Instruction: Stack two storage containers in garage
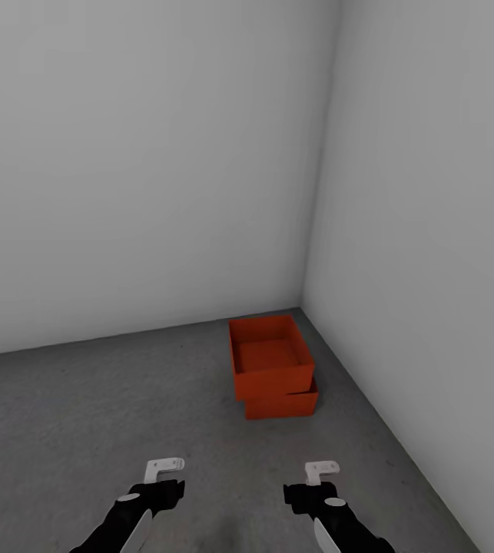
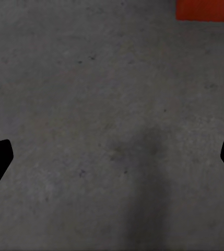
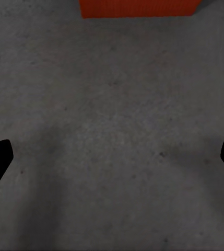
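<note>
Orange-red containers [image 1: 272, 367] were seen stacked on the concrete floor [image 1: 85, 415], well ahead of both spread-fingered, empty grippers. The stack was judged nearer the right gripper [image 1: 317, 478] than the left gripper [image 1: 162, 471], its long axis running away from the fingers.

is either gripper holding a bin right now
No: in the head view both bins, the top bin on the bottom bin, sit in the corner, apart from the open left gripper and right gripper.

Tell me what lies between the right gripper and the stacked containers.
Nothing but bare floor: the head view shows grey concrete between the right gripper and the stacked containers.
</note>
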Tool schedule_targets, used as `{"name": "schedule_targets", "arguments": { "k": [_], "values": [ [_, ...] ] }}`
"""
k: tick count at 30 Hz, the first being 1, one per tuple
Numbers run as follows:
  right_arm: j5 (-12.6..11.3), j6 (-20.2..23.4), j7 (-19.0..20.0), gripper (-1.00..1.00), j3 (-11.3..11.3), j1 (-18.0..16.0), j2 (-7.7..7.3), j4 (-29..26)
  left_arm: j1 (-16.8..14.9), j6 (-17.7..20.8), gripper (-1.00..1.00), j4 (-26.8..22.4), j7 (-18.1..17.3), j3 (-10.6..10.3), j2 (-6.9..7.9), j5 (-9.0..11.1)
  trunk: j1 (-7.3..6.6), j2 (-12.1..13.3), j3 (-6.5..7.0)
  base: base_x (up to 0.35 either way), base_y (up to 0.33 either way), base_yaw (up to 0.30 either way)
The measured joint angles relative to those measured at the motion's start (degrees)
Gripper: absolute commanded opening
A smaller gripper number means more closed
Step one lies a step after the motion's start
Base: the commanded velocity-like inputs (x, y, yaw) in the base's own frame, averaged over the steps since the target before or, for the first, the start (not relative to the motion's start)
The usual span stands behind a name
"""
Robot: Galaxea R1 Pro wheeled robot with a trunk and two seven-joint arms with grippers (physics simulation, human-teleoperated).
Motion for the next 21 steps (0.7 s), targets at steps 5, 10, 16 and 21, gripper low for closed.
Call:
{"name": "schedule_targets", "arguments": {
  "k": [5, 10, 16, 21],
  "values": [
    [0.07, 0.00, 0.00, 1.00, -0.09, 0.00, -0.03, 0.08, 0.00, -0.08, 1.00, 0.25, 0.02, 0.05, 0.00, -0.03, 0.00, 0.00, 0.00, 0.000, 0.001, -0.013],
    [0.15, -0.07, 0.00, 1.00, -0.17, 0.00, -0.23, 0.51, 0.00, -2.69, 1.00, 0.63, 0.01, 0.05, 0.04, -0.08, 0.00, 0.00, 0.00, 0.000, 0.000, -0.003],
    [0.17, -0.14, 0.00, 1.00, -0.25, 0.07, -0.46, 4.15, 0.00, -6.84, 1.00, 2.23, 0.01, 0.08, 0.18, -0.14, 0.00, 0.00, 0.00, 0.000, 0.000, 0.000],
    [0.15, -0.21, -0.04, 1.00, -0.29, 0.09, -0.55, 9.89, 0.01, -8.94, 1.00, 9.27, 0.01, 0.23, 0.59, -0.15, 0.00, 0.00, -0.01, 0.000, 0.000, 0.000]
  ]
}}
